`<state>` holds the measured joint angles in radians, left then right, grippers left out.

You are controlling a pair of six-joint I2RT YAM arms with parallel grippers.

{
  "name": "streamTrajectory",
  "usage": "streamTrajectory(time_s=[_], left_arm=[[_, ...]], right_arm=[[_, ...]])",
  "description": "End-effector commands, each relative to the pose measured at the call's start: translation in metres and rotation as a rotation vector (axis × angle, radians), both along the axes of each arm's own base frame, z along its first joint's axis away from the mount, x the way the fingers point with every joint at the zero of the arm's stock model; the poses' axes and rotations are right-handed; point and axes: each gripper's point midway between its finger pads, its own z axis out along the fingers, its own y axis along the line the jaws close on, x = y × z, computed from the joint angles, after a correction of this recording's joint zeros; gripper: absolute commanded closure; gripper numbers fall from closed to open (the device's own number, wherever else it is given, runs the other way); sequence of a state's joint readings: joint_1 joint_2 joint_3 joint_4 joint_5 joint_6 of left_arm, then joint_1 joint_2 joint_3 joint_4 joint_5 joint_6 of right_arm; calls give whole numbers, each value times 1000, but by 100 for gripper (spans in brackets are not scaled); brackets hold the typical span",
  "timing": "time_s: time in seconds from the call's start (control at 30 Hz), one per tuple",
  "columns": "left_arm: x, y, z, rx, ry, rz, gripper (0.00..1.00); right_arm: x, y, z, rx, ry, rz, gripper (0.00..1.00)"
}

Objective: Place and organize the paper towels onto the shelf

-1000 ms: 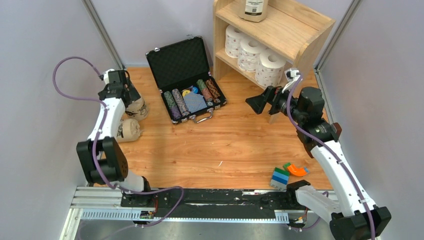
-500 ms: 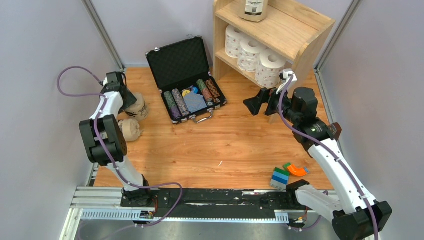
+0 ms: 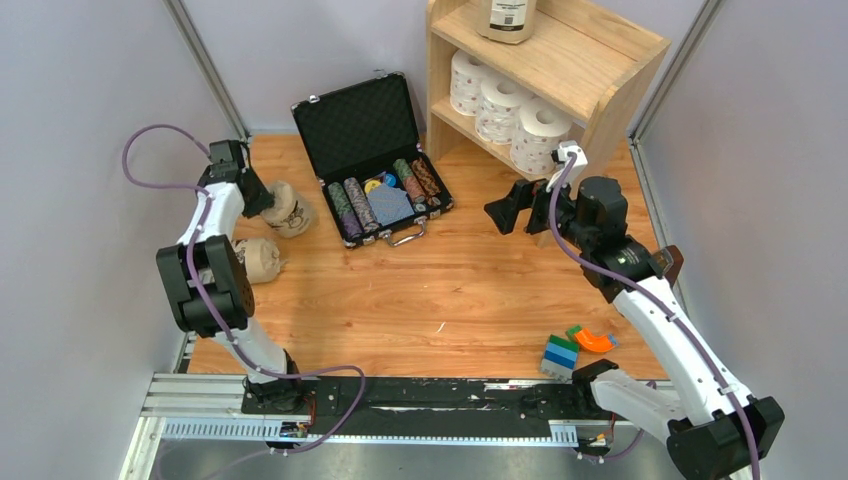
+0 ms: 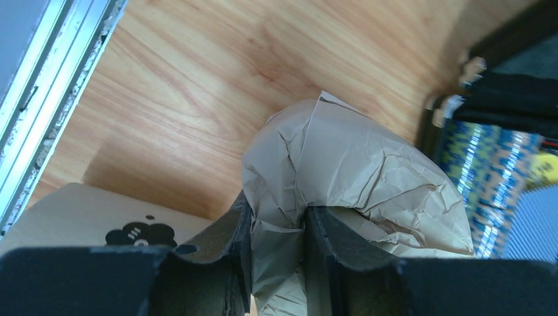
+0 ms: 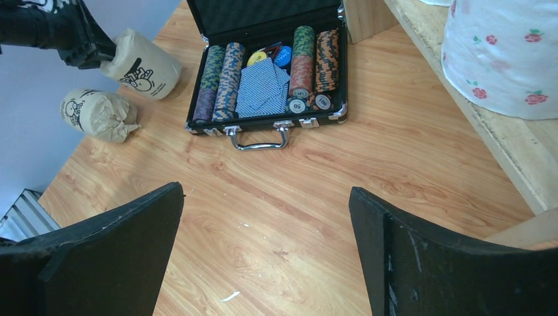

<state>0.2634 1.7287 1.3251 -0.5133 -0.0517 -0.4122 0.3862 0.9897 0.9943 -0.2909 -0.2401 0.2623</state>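
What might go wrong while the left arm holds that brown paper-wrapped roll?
The left jaws pinch only the crumpled wrapper end of the tan roll, so it may slip or tear loose mid-carry. The open poker case lies between that roll and the shelf; a low swing might clip its lid. Three white rolls already line the shelf's inner level, so squeezing it in there could knock one.

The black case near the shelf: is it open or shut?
Open. The black case has its lid raised, and the chip rows and cards inside show.
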Motion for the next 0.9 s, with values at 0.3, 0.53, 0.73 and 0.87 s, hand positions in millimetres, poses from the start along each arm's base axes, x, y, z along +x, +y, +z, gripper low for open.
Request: streamTrajectory(time_s=[0.3,0.53,0.73,0.87], left_arm=[[-25,-94,135,-53,-336,-350,92],[-51,-170,149,-263,-444,-520,95],[-80,-234,153,-529,-495,-605,95],[-88,-255,166,-658,-553,-611,97]], right_arm=[[-11,21,10,52,-12,87,0],[-25,44,10,133,61,219,0],[-33,65,15,221,122,334,0],[-34,75,21,282,141,377,0]])
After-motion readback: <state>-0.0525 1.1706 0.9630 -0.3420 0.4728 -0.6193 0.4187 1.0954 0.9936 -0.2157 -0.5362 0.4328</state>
